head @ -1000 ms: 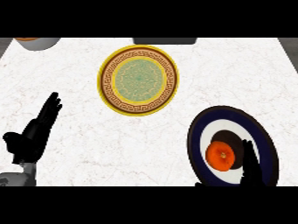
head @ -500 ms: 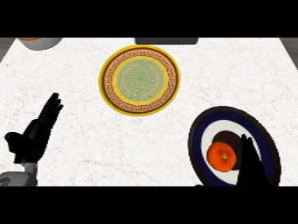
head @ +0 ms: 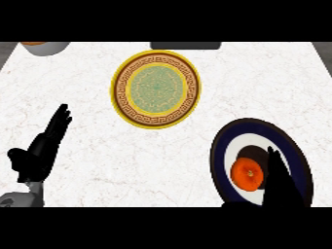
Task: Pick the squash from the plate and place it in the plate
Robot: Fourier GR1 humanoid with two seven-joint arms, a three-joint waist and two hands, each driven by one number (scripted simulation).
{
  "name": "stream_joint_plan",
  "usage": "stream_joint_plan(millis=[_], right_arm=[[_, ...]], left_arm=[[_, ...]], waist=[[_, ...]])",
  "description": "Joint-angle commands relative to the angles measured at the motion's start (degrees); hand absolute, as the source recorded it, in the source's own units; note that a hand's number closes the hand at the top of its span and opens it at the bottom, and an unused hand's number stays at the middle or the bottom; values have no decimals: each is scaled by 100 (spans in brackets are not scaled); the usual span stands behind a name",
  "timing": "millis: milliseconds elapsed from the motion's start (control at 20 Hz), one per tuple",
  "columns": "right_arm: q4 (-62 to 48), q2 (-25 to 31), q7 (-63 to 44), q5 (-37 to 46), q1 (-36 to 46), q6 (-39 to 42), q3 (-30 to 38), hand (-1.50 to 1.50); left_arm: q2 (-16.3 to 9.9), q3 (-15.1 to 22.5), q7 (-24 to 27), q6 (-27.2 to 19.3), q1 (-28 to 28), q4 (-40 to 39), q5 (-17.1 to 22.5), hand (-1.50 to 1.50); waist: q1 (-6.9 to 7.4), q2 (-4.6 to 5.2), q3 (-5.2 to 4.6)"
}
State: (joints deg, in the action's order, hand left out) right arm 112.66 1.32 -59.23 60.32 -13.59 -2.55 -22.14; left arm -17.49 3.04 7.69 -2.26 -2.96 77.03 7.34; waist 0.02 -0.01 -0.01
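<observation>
Head view, steeply down onto the white marbled counter (head: 197, 160). Squash (head: 247, 175): small, round, orange, lying on the dark-rimmed plate (head: 226, 141), just left of the right hand (head: 278, 181) and touching or very nearly touching its fingers. Right hand coming in from the lower edge, fingers straight and pointing up the view, nothing held yet. Left hand (head: 43, 146) open too, resting well off to the left, fingers up, empty.

Handling, as a judgement: probably light, stiff and smooth-skinned, so liable to roll or slip rather than dent; not fragile. Best taken across the widest part, thumb on one side and fingers on the other, low enough to stop it squirting out upward.

Orientation: nearly round from above, only slightly taller than wide in the view, so no clear long axis. Small darker mark near the centre, possibly the stem end facing up; too small to be sure.

Destination presumably the yellow patterned plate (head: 156, 121), up and to the left of the right hand, well apart from it.
</observation>
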Motion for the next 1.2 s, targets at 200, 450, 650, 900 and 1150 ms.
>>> stream_joint_plan(millis=[200,450,650,900,1150], right_arm=[[-777,-9,91,-64,216,-37,334,-150],[-1061,-18,90,-138,294,28,544,-150],[-1681,-129,468,-281,490,-346,628,-150],[-2449,-120,1217,-494,761,-580,714,150],[-2438,14,1585,-512,721,-675,708,150]], left_arm=[[15,-374,9,298,-71,-143,-77,0],[15,-424,122,411,343,184,-184,0],[218,-517,-312,257,-242,60,-308,0],[193,-426,-3,513,252,179,-360,0],[307,-454,-484,363,121,503,-368,0]], waist=[[-7,-1,1],[5,-3,1],[-7,-1,2],[16,0,2],[15,-3,4]])
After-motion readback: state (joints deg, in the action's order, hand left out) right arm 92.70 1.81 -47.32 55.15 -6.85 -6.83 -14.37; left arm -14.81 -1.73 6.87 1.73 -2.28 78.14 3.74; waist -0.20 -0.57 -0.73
